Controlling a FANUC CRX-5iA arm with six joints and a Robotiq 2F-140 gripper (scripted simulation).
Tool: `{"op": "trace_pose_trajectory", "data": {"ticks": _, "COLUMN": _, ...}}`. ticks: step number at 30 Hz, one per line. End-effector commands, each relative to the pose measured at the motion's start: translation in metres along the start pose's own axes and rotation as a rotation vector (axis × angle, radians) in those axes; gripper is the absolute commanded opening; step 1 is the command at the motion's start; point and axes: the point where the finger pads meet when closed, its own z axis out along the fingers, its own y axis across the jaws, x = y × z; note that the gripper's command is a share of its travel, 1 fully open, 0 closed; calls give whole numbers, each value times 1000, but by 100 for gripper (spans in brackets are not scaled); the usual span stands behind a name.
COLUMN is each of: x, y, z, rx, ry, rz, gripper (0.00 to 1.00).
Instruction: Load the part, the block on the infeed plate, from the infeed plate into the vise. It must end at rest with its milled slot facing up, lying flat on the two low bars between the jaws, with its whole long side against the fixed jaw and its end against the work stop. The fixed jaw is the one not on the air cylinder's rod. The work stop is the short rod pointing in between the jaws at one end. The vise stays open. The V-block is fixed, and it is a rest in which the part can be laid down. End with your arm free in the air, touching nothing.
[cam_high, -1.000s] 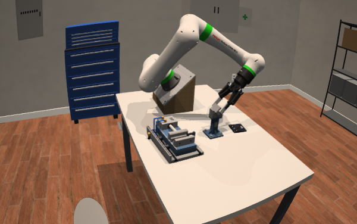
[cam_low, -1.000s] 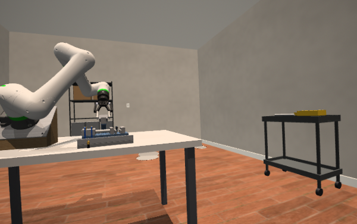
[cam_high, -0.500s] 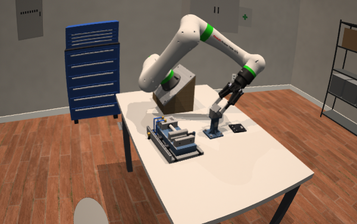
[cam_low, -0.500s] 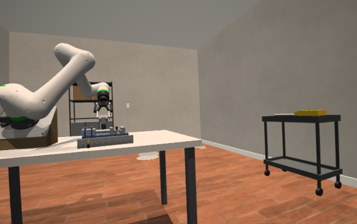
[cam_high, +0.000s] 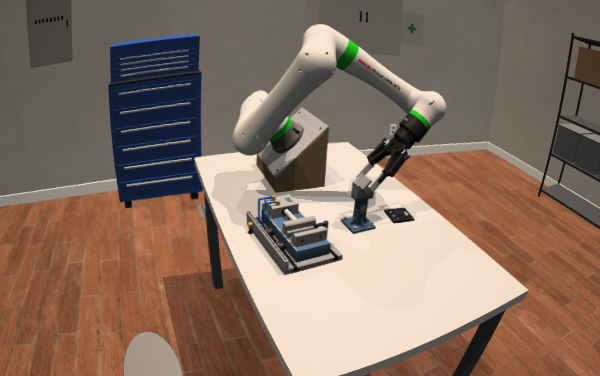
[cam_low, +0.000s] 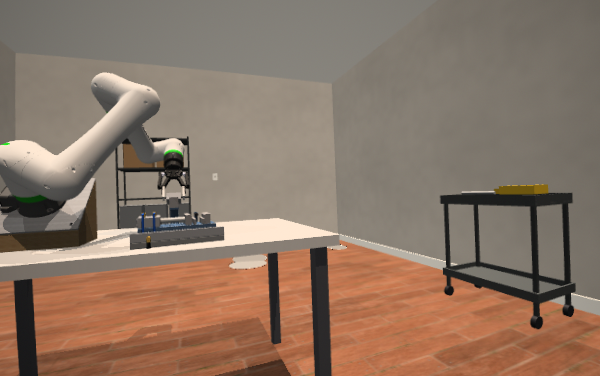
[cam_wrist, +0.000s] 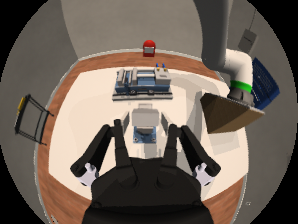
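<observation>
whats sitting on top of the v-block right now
The grey part lies tilted in the V-block, with the open gripper straddling it from above, apparently not clamped. The contact between part and V-groove is hidden. The infeed plate beside it does not carry the part.

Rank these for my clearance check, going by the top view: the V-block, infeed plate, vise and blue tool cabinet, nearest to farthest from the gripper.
From the gripper, whose fingers stand half open:
1. V-block, right at the fingertips, below them.
2. Infeed plate, on the table just beyond the V-block's base.
3. Vise, further along the table.
4. Blue tool cabinet, on the floor by the wall.
</observation>
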Motion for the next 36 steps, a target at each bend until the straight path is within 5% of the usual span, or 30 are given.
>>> {"op": "trace_pose_trajectory", "data": {"ticks": 1, "x": 0, "y": 0, "z": 0, "rx": 0, "ry": 0, "rz": 0, "gripper": 51}}
{"op": "trace_pose_trajectory", "data": {"ticks": 31, "x": 0, "y": 0, "z": 0, "rx": 0, "ry": 0, "rz": 0, "gripper": 51}}
{"op": "trace_pose_trajectory", "data": {"ticks": 32, "x": 0, "y": 0, "z": 0, "rx": 0, "ry": 0, "rz": 0, "gripper": 0}}
{"op": "trace_pose_trajectory", "data": {"ticks": 36, "x": 0, "y": 0, "z": 0, "rx": 0, "ry": 0, "rz": 0, "gripper": 0}}
